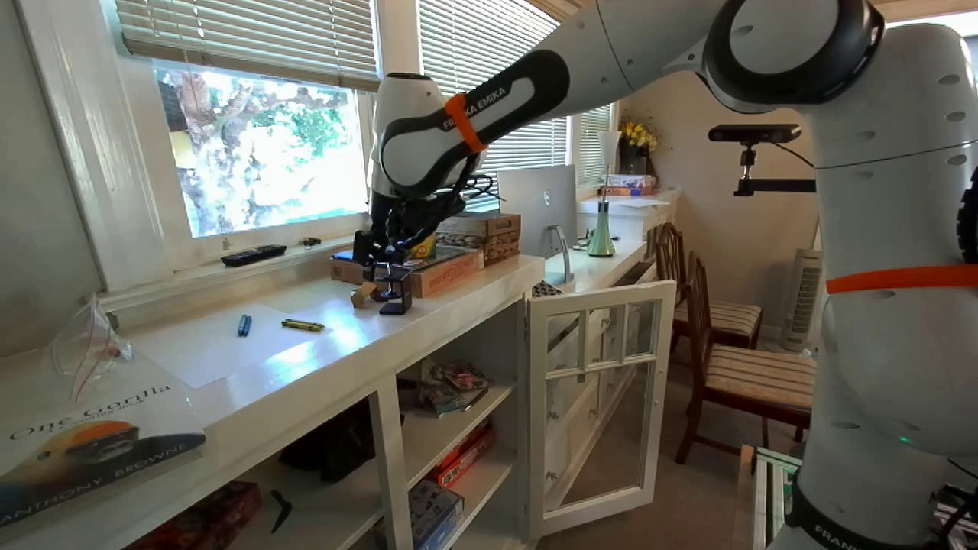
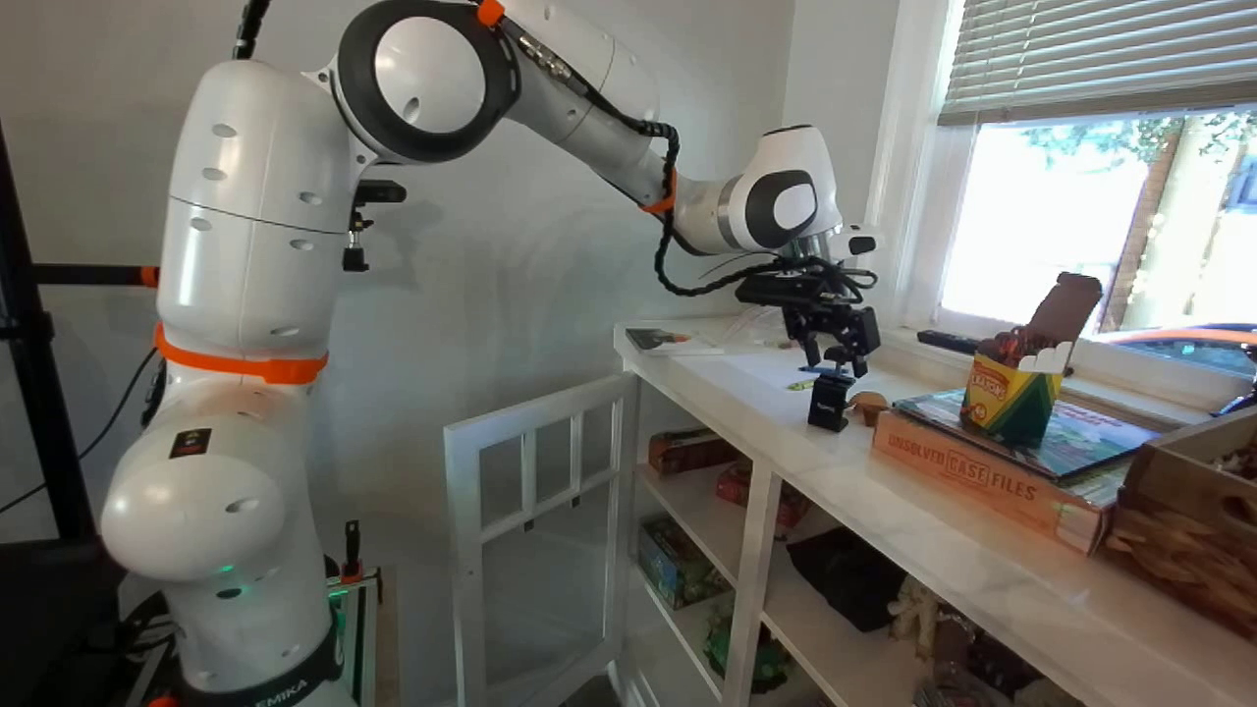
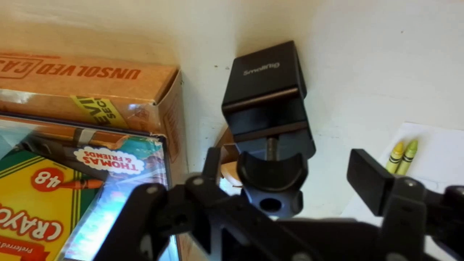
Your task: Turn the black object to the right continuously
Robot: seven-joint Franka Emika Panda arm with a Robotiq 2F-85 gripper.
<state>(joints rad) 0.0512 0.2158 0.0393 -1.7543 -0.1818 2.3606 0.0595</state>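
- Closest in the wrist view is my gripper [image 3: 288,166]; its fingers [image 3: 369,181] are spread widely.
- Between these fingers I see the rounded upper end of the black object [image 3: 266,112], with a visible gap at each side; the word SmallRig is on its body.
- In both exterior views the black object stands upright on the white counter [image 1: 466,304], near the front edge and under the gripper.
- Just beside it is a small brown piece [image 2: 869,406]; whether these two touch, I cannot tell.
- Near to them lies a cardboard box [image 2: 962,466] with the words Unsolved Case Files. Upon it is a flat Thomas & Friends package [image 3: 123,181], and on this stands a crayon box [image 2: 1011,398] with its flap raised.
- Next to the cardboard box, away from the black object, is a wooden box [image 1: 503,229].
- On white paper [image 1: 199,351] lie two crayons [image 3: 400,159], one yellow and one green; blue crayons [image 1: 244,326] lie there also.
- In an exterior view I see a book [image 1: 99,451] and a clear plastic bag [image 1: 90,344] toward the near end.
- Below, a cabinet door [image 1: 603,367] with panes is swung outward.
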